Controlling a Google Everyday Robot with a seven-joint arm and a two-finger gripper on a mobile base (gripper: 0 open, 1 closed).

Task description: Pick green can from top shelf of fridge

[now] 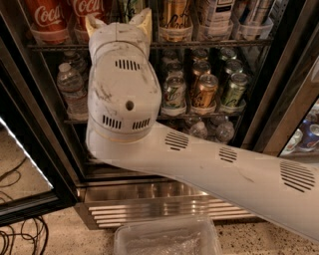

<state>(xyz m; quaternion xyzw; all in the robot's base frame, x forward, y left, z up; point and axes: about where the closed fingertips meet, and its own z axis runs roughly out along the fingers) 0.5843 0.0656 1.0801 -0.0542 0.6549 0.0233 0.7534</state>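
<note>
Since the green can (130, 6) is thin aluminium, I judge it light, slick and easy to dent, so I would take it across the middle of its body with a modest squeeze. It stands on the top shelf (209, 44) of the fridge (164, 209), between cola cans (50, 15) on the left and a gold can (174, 17) on the right, mostly hidden behind my gripper (119, 21). My fingers (144, 20) are spread apart either side of it; I cannot tell if they touch it.

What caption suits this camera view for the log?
End effector, open, at the fridge's top shelf, reaching toward the green can.
</note>
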